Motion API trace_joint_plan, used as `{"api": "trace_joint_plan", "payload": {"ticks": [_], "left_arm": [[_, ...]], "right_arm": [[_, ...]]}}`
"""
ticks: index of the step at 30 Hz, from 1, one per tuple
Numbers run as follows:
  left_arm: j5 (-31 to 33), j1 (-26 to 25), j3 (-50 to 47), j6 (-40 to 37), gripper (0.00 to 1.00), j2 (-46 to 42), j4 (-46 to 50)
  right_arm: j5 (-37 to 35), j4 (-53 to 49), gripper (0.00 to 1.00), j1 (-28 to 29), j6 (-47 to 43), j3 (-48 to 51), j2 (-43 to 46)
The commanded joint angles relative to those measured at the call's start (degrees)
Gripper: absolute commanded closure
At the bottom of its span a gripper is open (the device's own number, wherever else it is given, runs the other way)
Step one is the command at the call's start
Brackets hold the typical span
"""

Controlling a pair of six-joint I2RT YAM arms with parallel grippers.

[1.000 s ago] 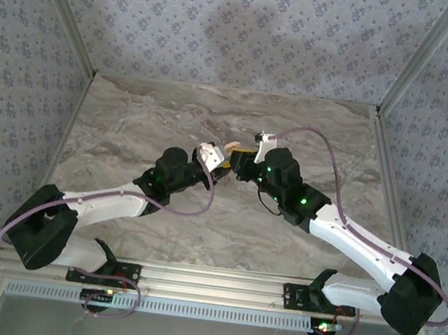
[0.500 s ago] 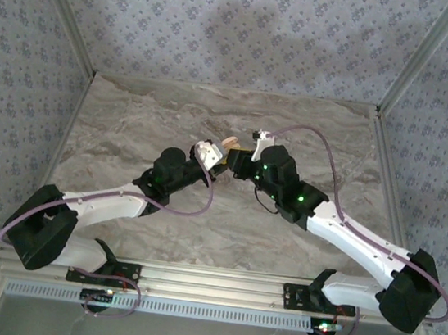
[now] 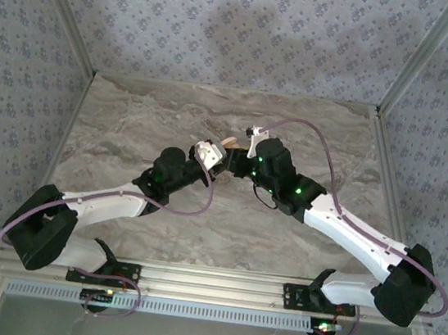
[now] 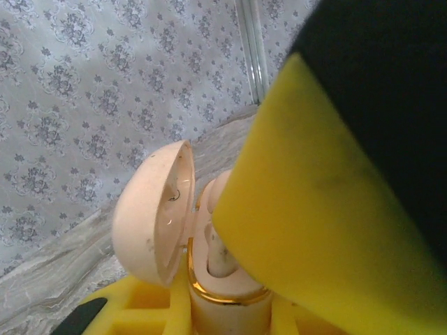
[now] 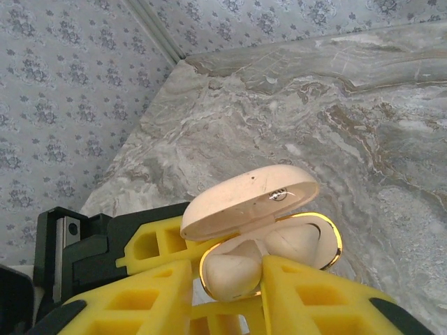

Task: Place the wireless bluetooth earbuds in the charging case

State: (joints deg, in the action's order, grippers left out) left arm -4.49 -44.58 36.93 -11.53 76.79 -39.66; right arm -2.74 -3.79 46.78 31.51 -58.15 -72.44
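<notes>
The peach charging case (image 5: 251,199) is off the table with its lid open and a gold rim round its wells. My left gripper (image 4: 227,315) is shut on its base, yellow fingers (image 4: 143,314) on both sides. Two pale earbuds sit in the wells: one (image 5: 234,269) at the near end, one (image 5: 297,241) beyond it. My right gripper (image 5: 227,271) straddles the near earbud, jaws slightly apart, with a thin gap on the left side. In the top view both grippers, left (image 3: 217,158) and right (image 3: 239,161), meet at the case (image 3: 229,142) mid-table. A right finger (image 4: 314,209) covers half the case.
The marble table (image 3: 131,122) lies under both arms. Patterned walls (image 3: 242,29) close the back and sides, with metal posts at the corners. Cables loop from each wrist. The arm bases stand at the near rail (image 3: 208,285).
My right gripper's jaws have widened a little around the near earbud, and both wrists with the case have crept slightly left and back. The left grip is unchanged.
</notes>
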Motion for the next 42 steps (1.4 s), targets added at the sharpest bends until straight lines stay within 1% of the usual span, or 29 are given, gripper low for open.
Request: {"api": "trace_joint_plan", "payload": {"ticks": [1, 5, 13, 31, 42], "left_arm": [[-4.24, -0.63, 2.2, 0.23, 0.79, -2.97, -6.86], [-5.49, -0.63, 1.65, 1.37, 0.79, -2.75, -6.57], [-7.2, -0.57, 1.12, 3.21, 0.79, -2.64, -6.22], [-10.35, 0.4, 0.08, 6.71, 0.79, -2.96, -6.92], [-12.29, 0.87, -0.23, 8.09, 0.79, -3.25, -7.19]], "right_arm": [[2.85, -4.75, 0.62, -0.65, 0.21, -0.6, -0.99], [4.38, -4.13, 0.58, -1.98, 0.94, -0.66, -0.5], [6.94, -2.88, 0.52, -3.25, 2.34, -0.43, -0.33], [7.66, -2.08, 0.43, -5.17, 3.35, -0.42, 2.88], [7.59, -2.61, 0.37, -6.09, 1.9, -1.11, 4.59]]}}
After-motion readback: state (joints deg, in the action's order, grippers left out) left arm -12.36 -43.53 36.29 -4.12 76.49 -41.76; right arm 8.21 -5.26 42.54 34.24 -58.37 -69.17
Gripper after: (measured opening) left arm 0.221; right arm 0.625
